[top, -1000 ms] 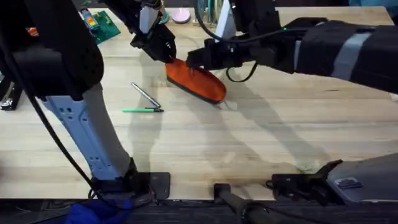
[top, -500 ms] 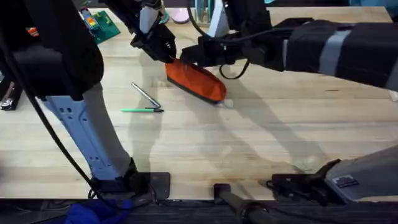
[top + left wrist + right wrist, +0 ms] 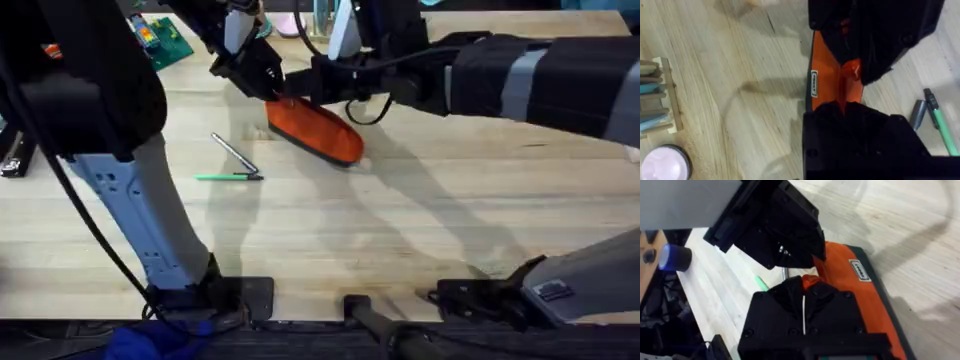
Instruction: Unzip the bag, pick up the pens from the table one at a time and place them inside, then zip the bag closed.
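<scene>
The orange bag [image 3: 320, 132] lies slanted on the table [image 3: 450, 210], its dark edge toward me. My left gripper [image 3: 262, 82] is shut on the bag's far left end; in the left wrist view its fingers pinch the orange fabric [image 3: 825, 82]. My right gripper [image 3: 300, 90] sits right beside it, shut on the small red zipper pull [image 3: 852, 70] at that same end, with orange fabric at its tips [image 3: 807, 281]. The silver-grey pen [image 3: 235, 153] and the green pen [image 3: 228, 177] lie on the wood left of the bag, nearly touching at one end.
A green circuit board [image 3: 165, 40] and a pink round lid [image 3: 290, 25] sit at the far edge behind the grippers. A small wooden rack [image 3: 660, 95] holds flat coloured pieces beside the lid. Bare wood spreads right of the bag and toward me.
My right gripper has slid left along the top of the bag until it sits against the left gripper. The bag, the pens and the left gripper have stayed put.
</scene>
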Action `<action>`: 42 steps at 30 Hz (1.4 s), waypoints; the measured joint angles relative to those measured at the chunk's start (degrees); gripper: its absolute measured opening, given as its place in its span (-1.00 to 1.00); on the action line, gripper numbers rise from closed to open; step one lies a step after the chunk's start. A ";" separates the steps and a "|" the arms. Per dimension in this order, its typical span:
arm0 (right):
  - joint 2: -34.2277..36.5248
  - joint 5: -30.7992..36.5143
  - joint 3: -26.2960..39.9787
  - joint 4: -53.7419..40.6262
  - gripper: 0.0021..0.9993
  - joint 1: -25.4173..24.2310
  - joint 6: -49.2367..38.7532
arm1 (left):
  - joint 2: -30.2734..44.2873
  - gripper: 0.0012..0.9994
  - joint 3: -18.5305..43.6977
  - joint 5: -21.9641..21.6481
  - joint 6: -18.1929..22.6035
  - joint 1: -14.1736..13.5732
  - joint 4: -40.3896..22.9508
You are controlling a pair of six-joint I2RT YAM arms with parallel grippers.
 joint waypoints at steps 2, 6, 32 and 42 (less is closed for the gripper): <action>0.48 0.00 0.00 1.55 -0.95 0.13 0.47 | 0.00 -0.92 0.02 0.00 0.00 0.00 0.01; 2.24 0.00 0.00 3.77 -0.95 0.70 1.20 | 0.00 -0.92 0.04 -0.02 0.00 0.00 -0.02; 3.48 0.64 0.35 7.46 -0.95 1.51 1.94 | 0.00 -0.92 0.04 -0.02 0.00 0.00 -0.15; 3.48 0.68 0.71 8.54 -0.46 1.51 1.53 | 0.00 -0.92 0.04 -0.02 0.00 0.00 -0.31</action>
